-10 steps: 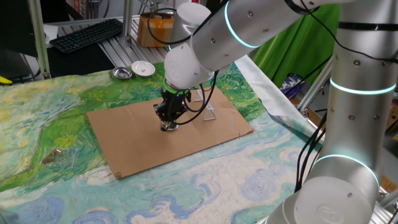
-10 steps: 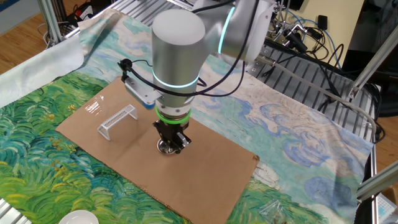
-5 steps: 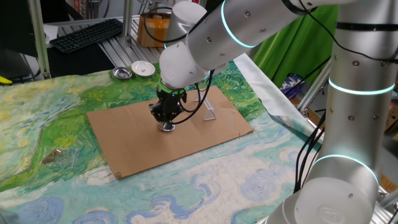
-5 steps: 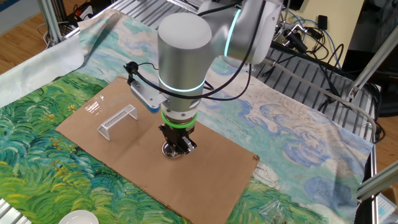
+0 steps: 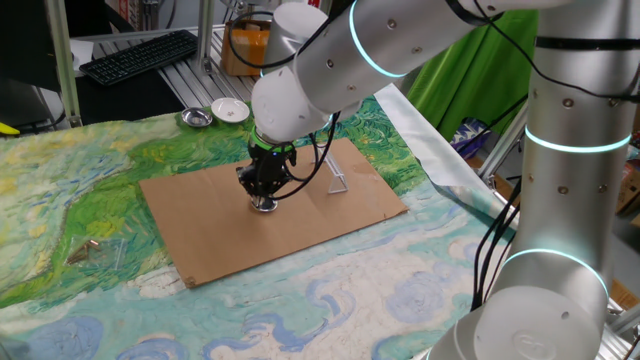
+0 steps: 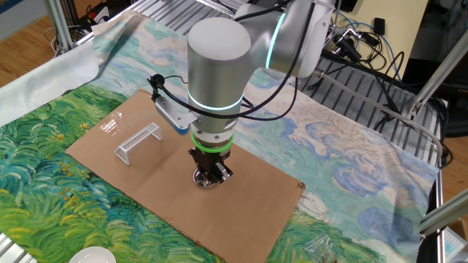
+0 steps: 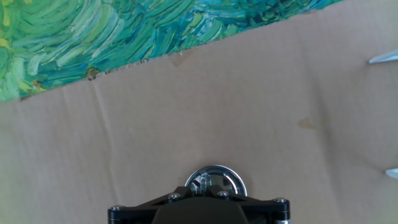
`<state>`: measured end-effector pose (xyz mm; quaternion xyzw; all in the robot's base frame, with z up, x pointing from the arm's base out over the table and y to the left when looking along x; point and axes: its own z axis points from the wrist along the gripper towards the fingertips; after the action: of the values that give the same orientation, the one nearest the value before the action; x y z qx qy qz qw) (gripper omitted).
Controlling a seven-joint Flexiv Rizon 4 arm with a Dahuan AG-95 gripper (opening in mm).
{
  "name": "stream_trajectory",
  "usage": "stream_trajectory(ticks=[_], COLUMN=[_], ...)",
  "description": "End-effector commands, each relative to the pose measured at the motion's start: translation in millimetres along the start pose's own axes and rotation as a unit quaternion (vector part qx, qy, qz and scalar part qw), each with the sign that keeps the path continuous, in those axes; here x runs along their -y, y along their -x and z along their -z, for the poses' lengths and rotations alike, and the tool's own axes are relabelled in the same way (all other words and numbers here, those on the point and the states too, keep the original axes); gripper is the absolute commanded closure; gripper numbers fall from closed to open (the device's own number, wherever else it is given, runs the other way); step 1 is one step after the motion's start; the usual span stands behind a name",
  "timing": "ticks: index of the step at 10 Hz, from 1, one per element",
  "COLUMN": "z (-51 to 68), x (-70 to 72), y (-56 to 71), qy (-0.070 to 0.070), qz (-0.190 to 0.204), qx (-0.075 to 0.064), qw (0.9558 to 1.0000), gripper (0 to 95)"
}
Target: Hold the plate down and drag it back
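Note:
The plate (image 5: 265,206) is a tiny shiny silver dish lying on the brown cardboard sheet (image 5: 200,225). My gripper (image 5: 264,199) points straight down with its fingers together, and their tips press on the plate's centre. In the other fixed view the plate (image 6: 205,179) shows only as a rim under the gripper (image 6: 207,174). In the hand view the plate (image 7: 216,178) peeks out above the black gripper body (image 7: 200,208), which hides the fingertips.
A white perforated stand (image 5: 335,176) sits on the cardboard to the right of the gripper and also shows in the other fixed view (image 6: 137,142). A white bowl (image 5: 229,110) and another small metal dish (image 5: 196,118) stand at the back. A keyboard (image 5: 140,55) lies beyond them.
My gripper has slid a little to the left across the cardboard in the one fixed view, with the plate moving along under its tips.

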<state>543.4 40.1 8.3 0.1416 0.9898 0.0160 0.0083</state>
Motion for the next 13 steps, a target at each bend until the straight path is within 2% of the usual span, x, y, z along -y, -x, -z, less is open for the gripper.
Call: stream_trajectory(ticks=[1, 2, 3, 5, 6, 8, 10, 13], z=[3.5, 9.1, 10.5, 21.0, 31.0, 41.4, 46.6, 48.5], x=[2.9, 8.5, 10.1, 15.9, 21.3, 34.7, 51.0, 63.5], y=[1.4, 4.8, 5.8, 6.7, 6.6, 11.7, 20.7, 27.8], qy=[-0.003, -0.001, -0.001, -0.004, -0.004, -0.005, -0.005, -0.006], qz=[0.011, 0.019, 0.020, 0.022, 0.040, 0.079, 0.121, 0.132], qx=[-0.004, -0.011, -0.011, -0.013, -0.017, -0.025, -0.030, -0.033], qw=[0.9999, 0.9998, 0.9997, 0.9997, 0.9990, 0.9965, 0.9922, 0.9906], gripper=[95.0, 95.0, 95.0, 95.0, 95.0, 95.0, 95.0, 95.0])
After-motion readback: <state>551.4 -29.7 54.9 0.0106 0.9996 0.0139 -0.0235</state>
